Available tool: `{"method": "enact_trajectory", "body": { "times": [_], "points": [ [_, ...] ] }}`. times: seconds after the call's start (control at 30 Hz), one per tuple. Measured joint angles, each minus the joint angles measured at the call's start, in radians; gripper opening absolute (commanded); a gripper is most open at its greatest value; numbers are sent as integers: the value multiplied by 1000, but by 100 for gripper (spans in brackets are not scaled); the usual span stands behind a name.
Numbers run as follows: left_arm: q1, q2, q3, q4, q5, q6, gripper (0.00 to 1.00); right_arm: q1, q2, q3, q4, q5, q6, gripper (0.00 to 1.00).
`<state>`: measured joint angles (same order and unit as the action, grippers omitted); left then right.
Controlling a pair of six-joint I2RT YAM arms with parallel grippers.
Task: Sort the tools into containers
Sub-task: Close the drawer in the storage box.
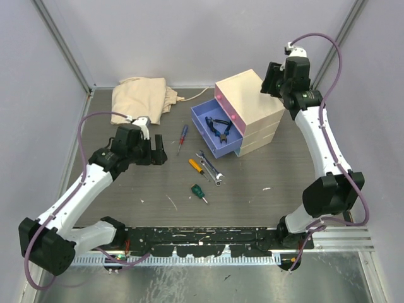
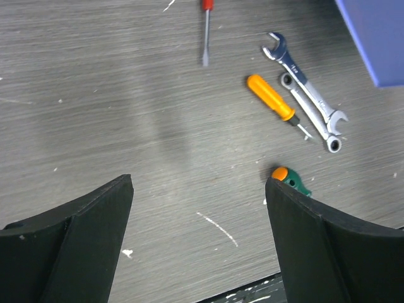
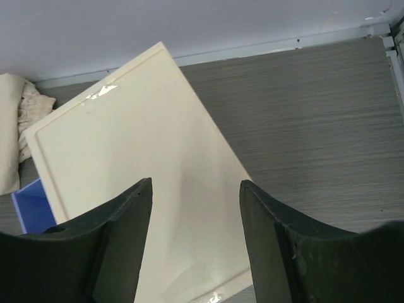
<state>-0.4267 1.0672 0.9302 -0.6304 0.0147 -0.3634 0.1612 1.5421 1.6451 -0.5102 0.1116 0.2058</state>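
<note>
The left arm [image 1: 69,202] and right arm [image 1: 328,189] rise from the near edge of the table [image 1: 265,177]. The left gripper [image 1: 159,151] [image 2: 199,183] hangs over bare tabletop with its jaws spread wide and nothing between them.

Just past it lies the green screwdriver [image 1: 199,192] [image 2: 291,180]. Beyond that is the orange screwdriver [image 1: 196,166] [image 2: 271,98], and the two spanners [image 1: 211,167] [image 2: 303,82] lie beside it, side by side. The red screwdriver [image 1: 182,137] [image 2: 206,31] lies alone, farther left.

Farther on, the blue drawer [image 1: 201,120] stands pulled out of the chest [image 1: 249,91] [image 3: 126,177], with the pliers [image 1: 219,126] inside. The pink drawer [image 1: 227,108] sits above it.

The right gripper [image 1: 270,79] [image 3: 196,183] hovers over the chest's top, its jaws partly apart and empty. A cloth [image 1: 142,95] [image 3: 9,139] is bunched at the far left edge.
</note>
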Motion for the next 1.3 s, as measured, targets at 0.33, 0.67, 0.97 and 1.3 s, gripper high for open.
{"method": "enact_trajectory", "body": {
  "times": [0.33,0.67,0.97,1.3],
  "points": [
    [-12,147,26,211,89,-41,91,-179,79,3,22,-234,31,64],
    [-37,384,85,459,112,-40,89,-214,161,26,46,-398,58,64],
    [-60,546,142,623,200,-37,82,-219,188,29,55,-499,69,64],
    [-79,681,229,665,225,-31,78,-228,209,46,78,-563,90,62]
  ]
}}
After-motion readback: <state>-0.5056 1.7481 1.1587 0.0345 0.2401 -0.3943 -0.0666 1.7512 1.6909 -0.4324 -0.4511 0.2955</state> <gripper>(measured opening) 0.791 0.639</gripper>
